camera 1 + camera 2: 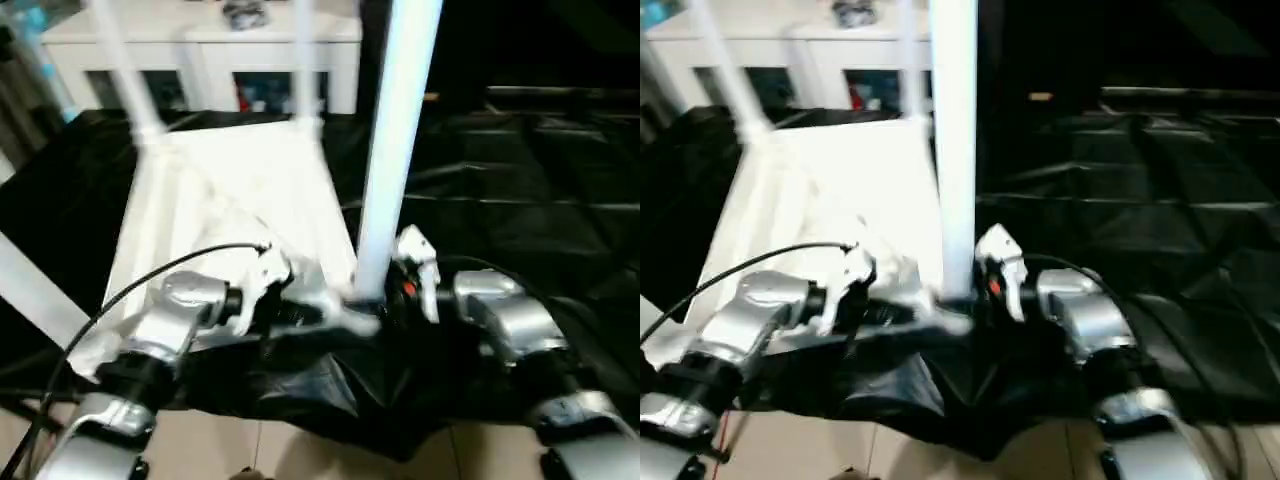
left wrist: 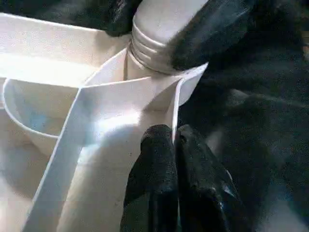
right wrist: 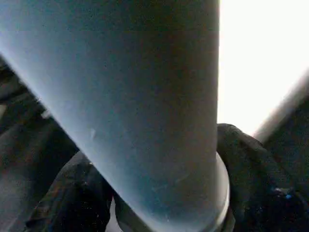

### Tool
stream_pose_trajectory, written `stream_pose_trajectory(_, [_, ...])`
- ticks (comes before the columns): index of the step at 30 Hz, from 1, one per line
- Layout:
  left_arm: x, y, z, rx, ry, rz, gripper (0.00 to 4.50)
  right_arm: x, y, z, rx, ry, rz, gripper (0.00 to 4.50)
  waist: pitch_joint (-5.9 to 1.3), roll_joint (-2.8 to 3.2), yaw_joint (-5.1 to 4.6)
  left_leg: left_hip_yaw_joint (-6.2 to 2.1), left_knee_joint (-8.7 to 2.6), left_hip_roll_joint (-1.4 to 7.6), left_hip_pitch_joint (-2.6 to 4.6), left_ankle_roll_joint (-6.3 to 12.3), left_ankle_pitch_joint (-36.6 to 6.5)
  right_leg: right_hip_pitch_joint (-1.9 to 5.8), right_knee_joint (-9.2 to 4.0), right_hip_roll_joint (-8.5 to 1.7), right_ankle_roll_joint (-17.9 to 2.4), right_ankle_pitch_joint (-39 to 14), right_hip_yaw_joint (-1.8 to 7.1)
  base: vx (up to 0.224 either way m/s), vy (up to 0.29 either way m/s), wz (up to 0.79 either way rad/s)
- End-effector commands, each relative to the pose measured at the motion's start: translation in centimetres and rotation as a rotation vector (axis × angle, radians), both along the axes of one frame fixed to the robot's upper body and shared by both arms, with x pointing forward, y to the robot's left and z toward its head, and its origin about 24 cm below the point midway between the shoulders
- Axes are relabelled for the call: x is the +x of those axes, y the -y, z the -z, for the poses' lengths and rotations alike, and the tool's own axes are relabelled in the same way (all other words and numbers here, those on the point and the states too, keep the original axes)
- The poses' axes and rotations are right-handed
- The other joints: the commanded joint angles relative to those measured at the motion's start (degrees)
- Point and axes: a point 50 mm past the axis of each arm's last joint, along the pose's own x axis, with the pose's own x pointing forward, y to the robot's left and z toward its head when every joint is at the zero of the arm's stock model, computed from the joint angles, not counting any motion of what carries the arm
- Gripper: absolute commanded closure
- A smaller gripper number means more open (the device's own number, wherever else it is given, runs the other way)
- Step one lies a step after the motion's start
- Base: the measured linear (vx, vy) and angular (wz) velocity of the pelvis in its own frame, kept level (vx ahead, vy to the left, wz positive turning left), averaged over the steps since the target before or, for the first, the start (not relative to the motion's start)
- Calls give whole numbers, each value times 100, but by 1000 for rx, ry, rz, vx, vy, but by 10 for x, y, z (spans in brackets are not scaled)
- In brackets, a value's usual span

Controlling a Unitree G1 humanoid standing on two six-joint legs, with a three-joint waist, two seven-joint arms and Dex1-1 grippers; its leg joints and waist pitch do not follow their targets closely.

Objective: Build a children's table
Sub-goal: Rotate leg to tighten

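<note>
Fingers (image 2: 159,179) of the left gripper (image 2: 175,145) are pressed together on a thin rib of the upturned white tabletop (image 1: 240,190), right by its near corner socket (image 2: 159,72). Those of the right gripper (image 3: 159,193) wrap either side of the upright leg (image 1: 395,150) low down, close on it; whether they truly clamp it I cannot tell.

Risk, to my eye: that leg's ribbed foot sits at the socket mouth, and if it goes in tilted it could jam or pop out, dragging the light top across the slippery black-draped desk (image 1: 520,190).

From where I stand, the tabletop lies underside up at about eleven o'clock of the grippers, with two more legs (image 1: 125,70) standing in its far corners, at twelve o'clock.
</note>
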Motion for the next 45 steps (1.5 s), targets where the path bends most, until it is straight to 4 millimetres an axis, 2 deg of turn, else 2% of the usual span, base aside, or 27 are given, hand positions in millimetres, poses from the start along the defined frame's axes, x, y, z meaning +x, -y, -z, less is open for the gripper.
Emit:
stream_pose_trajectory(1, [11, 22, -7, -35, 50, -79, 450, -6, -31, 15, -2, -54, -10, 180, -312, -78, -27, -51, -439, 78, 67, -47, -1861, 216, -569, -270, -887, -2583, 190, 0, 0, 0])
stream_pose_trajectory(2, [13, 28, -6, -35, 52, -113, 450, -2, -34, 19, -15, -61, 72, 180, -311, -77, -44, -49, -437, 85, 72, -40, -1865, 198, -572, -268, -887, -2561, 199, 0, 0, 0])
stream_pose_trajectory(3, [15, 33, -6, -35, 55, -145, 450, 1, -37, 22, -26, -74, 146, 180, -283, -49, -112, -61, -441, 63, 84, -100, -2039, 176, -600, -263, -849, -2809, 182, 0, 0, 0])
stream_pose_trajectory(4, [16, 36, -5, -36, 55, -165, 450, 3, -38, 24, -32, -81, 190, 180, -286, -59, -124, -73, -446, 57, 70, -106, -2056, 196, -603, -265, -807, -2886, 169, 0, 0, 0])
stream_pose_trajectory(5, [17, 41, -5, -40, 56, -182, 450, 6, -42, 26, -36, -92, 243, 180, -300, -23, -125, -85, -453, 59, 58, -97, -2018, 212, -604, -273, -758, -2861, 171, 0, 0, 0])
stream_pose_trajectory(7, [18, 48, -6, -46, 65, -203, 450, 7, -49, 27, -44, -103, 290, 180, -304, -49, -158, -62, -437, 51, 79, -63, -2035, 173, -618, -250, -791, -2742, 182, 0, 0, 0])
stream_pose_trajectory(10, [18, 49, -6, -47, 66, -205, 450, 7, -50, 27, -44, -103, 293, 180, -322, -42, -166, -58, -441, 58, 52, 28, -1935, 196, -596, -244, -844, -2466, 188, 0, 0, 0])
stream_pose_trajectory(11, [19, 53, -6, -50, 76, -208, 450, 7, -55, 27, -28, -107, 290, 146, -330, -42, -158, -53, -443, 58, 43, 57, -1886, 208, -579, -239, -890, -2314, 188, 0, 0, 0])
stream_pose_trajectory(13, [16, 55, -8, -62, 85, -166, 450, 7, -58, 22, 5, -98, 241, 111, -334, -49, -158, -49, -443, 58, 29, 87, -1841, 221, -566, -244, -945, -2228, 188, 0, 0, 0])
stream_pose_trajectory(15, [15, 55, -8, -68, 89, -139, 450, 7, -58, 19, 13, -83, 210, 108, -331, -47, -157, -47, -444, 62, 28, 102, -1854, 223, -569, -250, -954, -2248, 191, 0, 0, 0])
stream_pose_trajectory(18, [12, 52, -9, -72, 92, -92, 450, 7, -55, 14, 17, -47, 141, 69, -337, -46, -153, -44, -445, 68, 22, 118, -1803, 227, -562, -251, -983, -2152, 195, 0, 0, 0])
stream_pose_trajectory(19, [7, 43, -9, -69, 86, -23, 450, 3, -47, 6, 20, 6, 9, 69, -338, -51, -146, -43, -443, 69, 21, 141, -1794, 235, -559, -247, -1011, -2088, 189, 0, 0, 0])
stream_pose_trajectory(20, [7, 43, -9, -69, 86, -18, 450, 3, -46, 6, 20, 10, -2, 69, -350, -54, -113, -45, -438, 83, 14, 197, -1752, 258, -545, -244, -1016, -1957, 186, 0, 0, 0])
stream_pose_trajectory(21, [4, 37, -9, -65, 79, 24, 450, -1, -40, 1, 20, 32, -90, 69, -352, -48, -106, -34, -438, 99, 14, 226, -1715, 248, -536, -243, -1037, -1844, 196, 0, 0, 0])
stream_pose_trajectory(22, [1, 31, -9, -61, 64, 57, 450, -5, -34, -2, 14, 48, -169, 69, -358, -72, -98, -18, -425, 104, -5, 292, -1568, 252, -508, -234, -1096, -1598, 198, 0, 0, 0])
stream_pose_trajectory(23, [-1, 28, -9, -59, 55, 79, 450, -8, -30, -4, 7, 55, -215, 69, -371, -59, -68, -25, -422, 105, -3, 311, -1479, 267, -485, -236, -1139, -1485, 190, 0, 0, 0])
stream_pose_trajectory(24, [-1, 28, -9, -59, 54, 81, 450, -8, -30, -4, 6, 55, -218, 69, -392, -50, -47, -6, -391, 113, -7, 376, -1269, 270, -438, -230, -1262, -1107, 195, 0, 0, 0])
stream_pose_trajectory(25, [-3, 24, -10, -55, 42, 114, 450, -11, -24, -6, -2, 50, -262, 69, -383, -51, -29, -1, -389, 114, -16, 423, -1146, 267, -421, -230, -1372, -891, 191, 0, 0, 0])
stream_pose_trajectory(27, [-7, 16, -10, -40, 26, 165, 450, -15, -15, -8, -21, 38, -332, 69, -394, -63, 17, 15, -366, 114, -11, 476, -1064, 272, -391, -234, -1472, -728, 192, 0, 0, 0])
stream_pose_trajectory(29, [-8, 13, -10, -32, 19, 185, 450, -17, -11, -8, -33, 32, -357, 69, -379, -59, 27, 12, -376, 116, -15, 461, -1099, 270, -397, -239, -1463, -815, 190, 0, 0, 0])
stream_pose_trajectory(30, [-8, 12, -11, -30, 17, 190, 450, -17, -9, -8, -36, 31, -364, 93, -378, -60, 35, 6, -384, 119, -7, 442, -1144, 270, -405, -243, -1453, -900, 186, 0, 0, 0])
stream_pose_trajectory(34, [-12, 1, -12, -15, -14, 249, 450, -22, -3, -8, -65, 0, -429, 104, -354, -61, 50, 4, -405, 121, 11, 319, -1340, 258, -440, -243, -1361, -1308, 199, 0, 0, 0])
stream_pose_trajectory(36, [-12, 0, -12, -13, -16, 252, 450, -23, -3, -8, -70, 0, -443, 132, -360, -69, 68, 2, -404, 129, 18, 300, -1308, 257, -429, -245, -1347, -1238, 207, 0, 0, 0])
stream_pose_trajectory(41, [-9, -3, -11, 1, 4, 212, 450, -27, -9, -5, -70, 7, -457, 167, -368, -64, 106, 3, -401, 127, 24, 256, -1254, 255, -422, -247, -1351, -1163, 210, 0, 0, 0])
stream_pose_trajectory(43, [-8, -3, -10, 2, 11, 194, 450, -26, -10, -5, -59, 14, -446, 172, -366, -75, 102, 1, -402, 121, 16, 253, -1247, 260, -417, -242, -1348, -1145, 206, 0, 0, 0])
stream_pose_trajectory(45, [-5, 1, -10, -18, 25, 141, 450, -26, -14, -4, -31, 17, -407, 175, -362, -60, 104, 2, -402, 117, 16, 236, -1283, 260, -427, -246, -1331, -1217, 207, 0, 0, 0])
